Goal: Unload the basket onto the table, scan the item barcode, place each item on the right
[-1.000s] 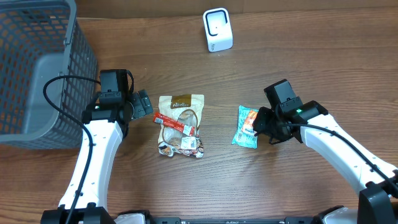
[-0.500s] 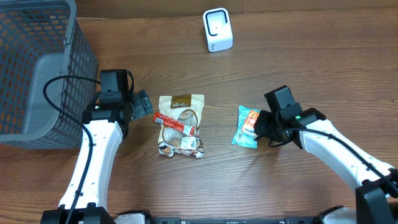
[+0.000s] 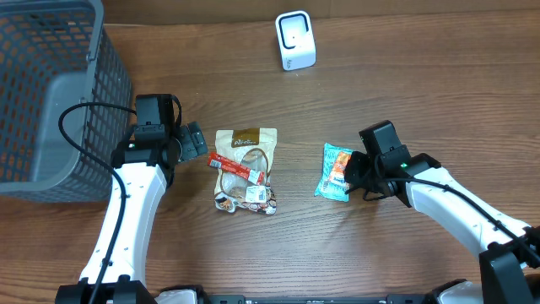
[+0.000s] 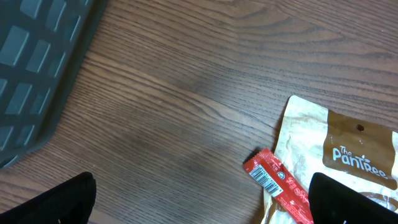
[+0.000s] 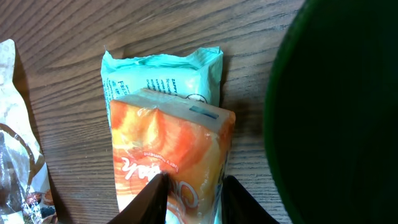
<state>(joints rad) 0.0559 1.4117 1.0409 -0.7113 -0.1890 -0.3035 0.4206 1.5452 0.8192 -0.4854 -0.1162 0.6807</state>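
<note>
Right gripper (image 5: 194,200) low over the orange-and-teal packet (image 5: 166,140) lying on the table (image 3: 405,84); fingers (image 5: 153,198) narrowly span part of its width; real pinch, can't tell; left gripper (image 3: 196,142) gapes wide, empty.

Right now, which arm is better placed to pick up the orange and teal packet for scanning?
Right. The right end effector sits at the orange and teal packet, one finger over its face, the other by its right edge. The left end effector hangs open near the brown pouch, farther away.
</note>
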